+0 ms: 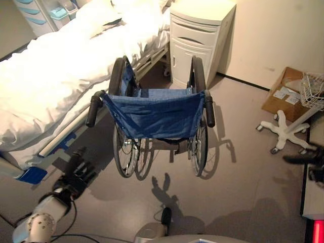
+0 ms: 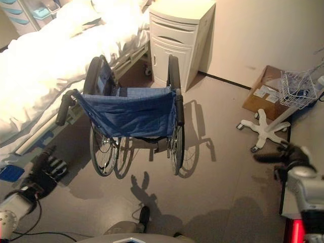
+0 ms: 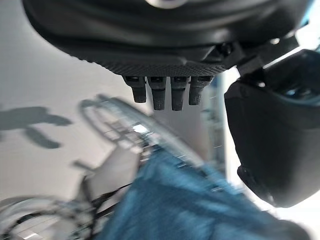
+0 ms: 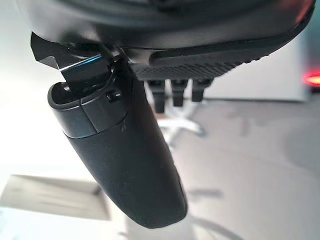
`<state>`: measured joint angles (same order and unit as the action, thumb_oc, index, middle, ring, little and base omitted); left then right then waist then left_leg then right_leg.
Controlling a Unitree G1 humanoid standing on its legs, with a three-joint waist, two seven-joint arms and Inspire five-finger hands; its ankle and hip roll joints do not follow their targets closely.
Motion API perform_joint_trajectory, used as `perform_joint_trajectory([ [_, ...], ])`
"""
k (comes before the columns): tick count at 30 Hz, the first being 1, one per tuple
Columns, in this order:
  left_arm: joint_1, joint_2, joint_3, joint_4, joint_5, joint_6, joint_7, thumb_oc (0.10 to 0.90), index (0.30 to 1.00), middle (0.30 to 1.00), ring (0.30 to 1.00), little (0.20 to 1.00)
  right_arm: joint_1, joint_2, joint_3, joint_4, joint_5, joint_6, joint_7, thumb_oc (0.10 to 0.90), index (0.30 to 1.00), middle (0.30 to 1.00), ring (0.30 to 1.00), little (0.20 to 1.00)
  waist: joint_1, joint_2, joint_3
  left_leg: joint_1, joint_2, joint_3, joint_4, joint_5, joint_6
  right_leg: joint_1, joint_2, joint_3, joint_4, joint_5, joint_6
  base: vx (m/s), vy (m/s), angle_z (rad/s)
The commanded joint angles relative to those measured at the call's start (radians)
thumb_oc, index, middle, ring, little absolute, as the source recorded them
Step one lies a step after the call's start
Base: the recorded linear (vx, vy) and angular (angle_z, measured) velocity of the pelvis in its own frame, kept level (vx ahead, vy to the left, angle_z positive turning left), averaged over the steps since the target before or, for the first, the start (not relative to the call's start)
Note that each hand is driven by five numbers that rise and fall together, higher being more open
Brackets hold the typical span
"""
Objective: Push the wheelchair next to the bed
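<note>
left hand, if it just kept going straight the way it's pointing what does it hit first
Probably the wheelchair. The left hand, open, points up and forward toward its left push handle and left wheel. Its wrist view shows wheel spokes and blue seat fabric just past the fingers. Depth is unclear, so handle or wheel is uncertain.

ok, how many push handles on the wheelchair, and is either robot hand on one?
2. The left handle is on the bed side, the right handle on the cabinet side. Neither is held: the left robot hand is low beside the bed, the right robot hand far right.
</note>
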<state>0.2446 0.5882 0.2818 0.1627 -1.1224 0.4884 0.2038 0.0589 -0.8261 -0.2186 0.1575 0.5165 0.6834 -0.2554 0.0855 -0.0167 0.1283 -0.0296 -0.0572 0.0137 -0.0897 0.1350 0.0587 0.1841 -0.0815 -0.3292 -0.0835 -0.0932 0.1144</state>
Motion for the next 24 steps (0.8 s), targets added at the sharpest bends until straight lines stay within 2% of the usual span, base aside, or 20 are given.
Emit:
perform_joint_trajectory([
  [1,-0.001,0.027,0.02,-0.008,0.03,-0.034,-0.002,0.8,0.9,0.9,0.9,0.9,-0.056,-0.069,-0.004,-0.026,-0.024,-0.123,-0.096,0.8,0.9,0.9,0.9,0.9,0.02,0.01,-0.026,0.082,0.045,0.041,0.01,-0.103,-0.093,-0.093,0.002,0.008,0.06,0.082,0.002,0.0,0.0,0.0],
  [3,-0.001,0.007,-0.003,0.033,0.046,-0.044,-0.014,0.8,0.9,0.9,0.9,0.9,-0.037,-0.03,0.011,0.003,0.002,-0.146,-0.107,0.8,0.9,0.9,0.9,0.9,0.016,0.01,-0.022,0.082,0.045,0.043,0.011,-0.103,-0.093,-0.094,0.001,0.007,0.061,0.084,0.003,-0.02,-0.012,-0.05],
  [5,0.005,-0.049,-0.069,0.135,0.108,-0.101,-0.045,0.8,0.9,0.9,0.9,0.9,0.01,0.063,0.061,0.089,0.03,-0.194,-0.122,0.8,0.9,0.9,0.9,0.9,0.009,0.011,-0.016,0.082,0.046,0.048,0.013,-0.105,-0.092,-0.097,-0.003,0.007,0.059,0.088,0.005,-0.02,-0.014,-0.07],
  [6,0.006,-0.052,-0.072,0.141,0.108,-0.101,-0.044,0.8,0.9,0.9,0.9,0.9,0.014,0.068,0.064,0.093,0.036,-0.191,-0.12,0.8,0.9,0.9,0.9,0.9,0.009,0.011,-0.016,0.082,0.046,0.048,0.013,-0.106,-0.091,-0.097,-0.003,0.007,0.059,0.089,0.005,-0.01,-0.013,-0.04],
  [7,0.002,-0.091,-0.108,0.206,0.122,-0.124,-0.054,0.8,0.9,0.9,0.9,0.9,0.029,0.125,0.099,0.144,0.063,-0.216,-0.112,0.8,0.9,0.9,0.9,0.9,0.008,0.011,-0.013,0.08,0.045,0.047,0.013,-0.105,-0.091,-0.099,-0.004,0.007,0.057,0.091,0.006,0.0,0.0,0.0],
  [8,0.0,-0.102,-0.12,0.229,0.139,-0.138,-0.064,0.8,0.9,0.9,0.9,0.9,0.032,0.139,0.109,0.166,0.069,-0.235,-0.104,0.8,0.9,0.9,0.9,0.9,0.007,0.011,-0.012,0.08,0.044,0.047,0.013,-0.106,-0.091,-0.099,-0.004,0.006,0.057,0.092,0.006,0.0,0.0,0.0],
  [10,-0.008,-0.138,-0.162,0.301,0.207,-0.19,-0.068,0.8,0.9,0.9,0.9,0.9,0.04,0.196,0.15,0.242,0.1,-0.279,-0.091,0.8,0.9,0.9,0.9,0.9,0.008,0.01,-0.012,0.078,0.043,0.046,0.013,-0.105,-0.091,-0.1,-0.006,0.003,0.053,0.097,0.007,0.0,0.0,0.0],
  [11,-0.021,-0.176,-0.185,0.394,0.211,-0.225,-0.078,0.8,0.9,0.9,0.9,0.9,0.044,0.26,0.195,0.309,0.129,-0.31,-0.087,0.8,0.9,0.9,0.9,0.9,0.006,0.009,-0.013,0.077,0.042,0.047,0.012,-0.106,-0.093,-0.102,-0.009,0.002,0.05,0.102,0.009,0.0,0.0,0.0],
  [12,-0.023,-0.18,-0.187,0.403,0.21,-0.227,-0.076,0.8,0.9,0.9,0.9,0.9,0.044,0.267,0.199,0.315,0.142,-0.3,-0.086,0.8,0.9,0.9,0.9,0.9,0.005,0.008,-0.014,0.077,0.042,0.047,0.012,-0.106,-0.093,-0.102,-0.009,0.001,0.05,0.102,0.009,0.0,0.0,0.0],
  [14,-0.052,-0.227,-0.212,0.534,0.218,-0.3,-0.094,0.8,0.9,0.9,0.9,0.9,0.048,0.364,0.253,0.475,0.153,-0.341,-0.02,0.8,0.9,0.9,0.9,0.9,0.0,0.007,-0.02,0.078,0.042,0.052,0.008,-0.108,-0.093,-0.103,-0.013,-0.002,0.045,0.105,0.01,0.0,0.0,0.0],
  [15,-0.055,-0.231,-0.215,0.544,0.214,-0.304,-0.096,0.8,0.9,0.9,0.9,0.9,0.047,0.372,0.256,0.489,0.156,-0.341,-0.018,0.8,0.9,0.9,0.9,0.9,0.0,0.007,-0.021,0.078,0.042,0.053,0.008,-0.108,-0.093,-0.104,-0.013,-0.002,0.044,0.105,0.011,0.04,0.006,0.01],
  [17,-0.076,-0.271,-0.24,0.626,0.246,-0.361,-0.1,0.8,0.9,0.9,0.9,0.9,0.035,0.433,0.279,0.625,0.154,-0.372,0.012,0.8,0.9,0.9,0.9,0.9,0.001,0.006,-0.026,0.078,0.043,0.056,0.007,-0.111,-0.093,-0.105,-0.015,-0.005,0.043,0.106,0.013,0.03,0.004,0.03],
  [19,-0.087,-0.306,-0.26,0.689,0.251,-0.406,-0.092,0.8,0.9,0.9,0.9,0.9,0.031,0.477,0.296,0.714,0.155,-0.379,0.072,0.8,0.9,0.9,0.9,0.9,0.001,0.005,-0.029,0.077,0.042,0.058,0.007,-0.113,-0.092,-0.106,-0.018,-0.009,0.042,0.109,0.014,0.0,0.0,0.0],
  [20,-0.094,-0.318,-0.267,0.723,0.274,-0.437,-0.101,0.8,0.9,0.9,0.9,0.9,0.027,0.496,0.304,0.767,0.143,-0.403,0.106,0.8,0.9,0.9,0.9,0.9,0.002,0.005,-0.03,0.078,0.043,0.059,0.006,-0.113,-0.092,-0.106,-0.019,-0.012,0.042,0.109,0.014,0.0,0.0,0.0],
  [24,-0.111,-0.358,-0.311,0.851,0.309,-0.468,-0.154,0.8,0.9,0.9,0.9,0.9,0.024,0.551,0.353,0.895,0.067,-0.474,0.196,0.8,0.9,0.9,0.9,0.9,-0.003,0.008,-0.037,0.074,0.044,0.067,0.002,-0.115,-0.092,-0.112,-0.022,-0.018,0.044,0.108,0.016,0.0,0.001,-0.01],
])
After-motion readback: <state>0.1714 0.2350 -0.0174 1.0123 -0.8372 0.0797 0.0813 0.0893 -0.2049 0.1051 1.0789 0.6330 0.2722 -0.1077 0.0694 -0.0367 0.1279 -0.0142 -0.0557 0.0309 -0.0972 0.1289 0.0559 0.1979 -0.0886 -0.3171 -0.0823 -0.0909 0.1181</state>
